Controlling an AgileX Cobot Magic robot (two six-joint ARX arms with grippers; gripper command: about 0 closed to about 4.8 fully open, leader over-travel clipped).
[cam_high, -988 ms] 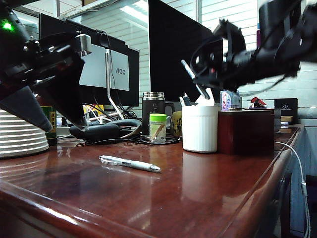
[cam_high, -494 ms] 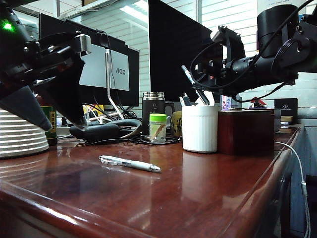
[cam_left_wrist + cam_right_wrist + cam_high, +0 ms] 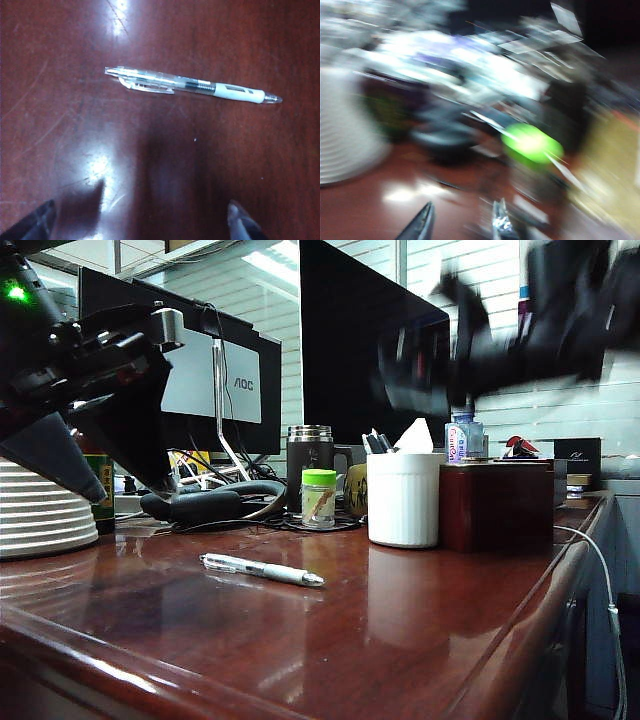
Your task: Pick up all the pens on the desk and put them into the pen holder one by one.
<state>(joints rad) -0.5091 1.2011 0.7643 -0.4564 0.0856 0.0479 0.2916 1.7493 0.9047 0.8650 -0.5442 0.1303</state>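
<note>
Desk [image 3: 420, 640]: glossy, slick. Holder [image 3: 403, 498] below blurred right gripper [image 3: 462, 225]; its jaws part-open, empty as far as I see. Left gripper [image 3: 142, 222] jaws wide, empty. Pen [image 3: 192, 86] ahead of tips, lying crosswise: light, stiff, likely to roll. I'd pinch mid-barrel.

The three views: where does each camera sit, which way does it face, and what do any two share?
Exterior view: low at desk level, facing across the desk toward the pen holder and monitors; both arms show, the right one blurred.
Left wrist view: looks down on the white-and-silver pen; the open left hand shows two fingertips.
Right wrist view: motion-blurred, over the desk clutter; right hand tips apart.
Shared: the exterior and left wrist views both show that pen.
</note>
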